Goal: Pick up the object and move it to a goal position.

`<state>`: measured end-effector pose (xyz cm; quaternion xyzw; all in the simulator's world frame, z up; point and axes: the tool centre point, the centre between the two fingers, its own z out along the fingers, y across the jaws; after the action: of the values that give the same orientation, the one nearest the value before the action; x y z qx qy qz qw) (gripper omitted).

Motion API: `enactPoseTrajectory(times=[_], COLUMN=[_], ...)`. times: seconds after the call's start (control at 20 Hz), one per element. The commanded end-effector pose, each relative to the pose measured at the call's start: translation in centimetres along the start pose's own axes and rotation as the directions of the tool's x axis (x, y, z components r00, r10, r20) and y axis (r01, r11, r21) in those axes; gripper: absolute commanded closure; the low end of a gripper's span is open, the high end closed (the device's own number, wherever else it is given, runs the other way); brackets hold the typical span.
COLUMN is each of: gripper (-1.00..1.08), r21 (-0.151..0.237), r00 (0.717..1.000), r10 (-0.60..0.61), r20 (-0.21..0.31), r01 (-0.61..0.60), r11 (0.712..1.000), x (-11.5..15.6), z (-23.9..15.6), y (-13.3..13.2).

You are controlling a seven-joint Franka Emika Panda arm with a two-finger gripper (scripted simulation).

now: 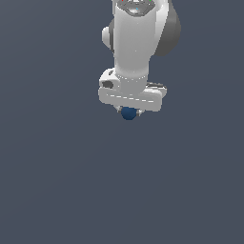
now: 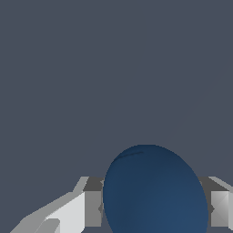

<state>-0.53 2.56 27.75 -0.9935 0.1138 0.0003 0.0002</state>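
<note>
bg plain grey-blue | end effector (image 1: 129, 112) pinching dark blue sphere (image 1: 128, 113) btwn fingers (image 2: 93, 207)

Smooth matt blue sphere (image 2: 154, 191), glossy white plastic-looking hand (image 1: 129, 113)

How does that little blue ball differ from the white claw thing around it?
Colour: the ball is dark blue, while the gripper is white and grey. Shape: the ball is round and smooth, while the gripper is blocky, with flat-sided fingers. Size: the ball is much narrower than the gripper's body. Role: the ball sits between the fingers, which close on either side of it. Both are plain and unpatterned.
</note>
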Motion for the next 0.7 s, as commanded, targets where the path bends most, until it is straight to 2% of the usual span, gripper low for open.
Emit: enactPoseTrajectory(times=[0.0, 0.35, 0.65], gripper=[1.08, 1.08, 1.08], r21=[0.000, -0.001, -0.001], r00=[1.000, 1.000, 1.000], r10=[0.000, 0.000, 0.000], r20=[0.000, 0.000, -0.001], r01=[0.000, 0.000, 0.000], r11=[1.000, 1.000, 1.000], x=[-0.7, -2.1, -2.7], z=[-3.0, -10.0, -13.8], y=[0.1, 0.3, 0.3])
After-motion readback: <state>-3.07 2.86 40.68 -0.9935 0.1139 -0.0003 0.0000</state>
